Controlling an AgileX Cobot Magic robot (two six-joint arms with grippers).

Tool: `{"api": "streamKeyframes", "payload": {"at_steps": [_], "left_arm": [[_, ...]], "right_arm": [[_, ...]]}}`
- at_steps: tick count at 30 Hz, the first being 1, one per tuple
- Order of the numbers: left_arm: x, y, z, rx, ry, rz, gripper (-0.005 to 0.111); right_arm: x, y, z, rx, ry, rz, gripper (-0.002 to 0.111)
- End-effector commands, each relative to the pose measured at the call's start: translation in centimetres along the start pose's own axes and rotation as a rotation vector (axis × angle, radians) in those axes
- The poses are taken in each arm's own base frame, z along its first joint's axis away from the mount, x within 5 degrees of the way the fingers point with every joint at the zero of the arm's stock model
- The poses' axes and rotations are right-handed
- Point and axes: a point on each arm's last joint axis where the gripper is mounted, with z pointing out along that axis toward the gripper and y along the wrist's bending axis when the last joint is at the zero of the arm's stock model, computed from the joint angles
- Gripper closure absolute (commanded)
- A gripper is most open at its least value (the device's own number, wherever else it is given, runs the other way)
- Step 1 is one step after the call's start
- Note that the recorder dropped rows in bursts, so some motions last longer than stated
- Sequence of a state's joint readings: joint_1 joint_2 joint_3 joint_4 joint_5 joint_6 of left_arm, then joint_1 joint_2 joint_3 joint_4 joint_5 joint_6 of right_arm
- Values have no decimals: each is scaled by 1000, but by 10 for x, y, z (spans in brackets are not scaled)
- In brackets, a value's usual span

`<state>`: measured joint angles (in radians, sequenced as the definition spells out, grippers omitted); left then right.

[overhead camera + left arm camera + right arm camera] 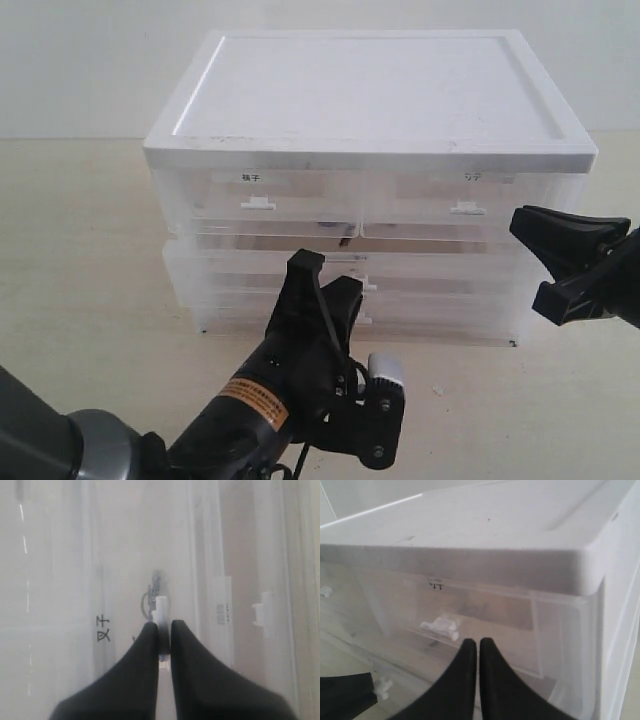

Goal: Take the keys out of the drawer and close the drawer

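Drawer cabinet (200, 200): frosted, translucent plastic tiers under a flat, opaque white lid (370, 90) with a raised rim. It stands on a pale matte table (80, 260). Left gripper (326, 274), black with tapered fingers, is at the cabinet's front, clamped on a small white rectangular tab handle (161, 605). The keys (151, 593) lie inside the cabinet just behind that tab, showing as a dim grey ringed shape with blurred detail. Right gripper (478, 644) hovers beside the cabinet's front corner, fingers pressed together and holding nothing.
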<state>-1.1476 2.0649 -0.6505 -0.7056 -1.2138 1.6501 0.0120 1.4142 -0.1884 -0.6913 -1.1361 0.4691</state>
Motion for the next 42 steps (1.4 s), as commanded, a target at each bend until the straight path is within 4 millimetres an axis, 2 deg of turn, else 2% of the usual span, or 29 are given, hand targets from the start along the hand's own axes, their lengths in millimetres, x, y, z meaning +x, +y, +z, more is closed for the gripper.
{"api": "streamKeyframes", "payload": {"at_steps": [1, 6, 11, 21, 25, 29, 31, 37, 42], "left_arm": [[3, -14, -14, 96, 3, 13, 102], [-3, -13, -31, 87, -37, 6, 102], [-18, -6, -47, 62, -104, 1, 102], [-36, -4, -66, 44, -129, -27, 102], [-39, -1, -74, 45, -105, -112, 102], [-41, 25, -75, -5, -103, -267, 102], [-44, 35, -75, 67, -121, -339, 102], [-53, 76, -76, 432, -231, -526, 102], [-33, 117, -64, 640, -252, -696, 102]], "right_arm": [[-1, -2, 1, 8, -4, -4, 108], [-1, -2, 1, 8, -4, -4, 108], [-1, -1, 1, 8, -4, -6, 108], [0, -2, 1, 10, 0, -6, 108], [0, -2, 1, 9, -2, -6, 108], [0, -2, 1, 9, -2, -6, 108], [0, -2, 1, 9, -2, -6, 108], [0, -2, 1, 10, 0, -6, 108], [0, -2, 1, 10, 0, -6, 108]]}}
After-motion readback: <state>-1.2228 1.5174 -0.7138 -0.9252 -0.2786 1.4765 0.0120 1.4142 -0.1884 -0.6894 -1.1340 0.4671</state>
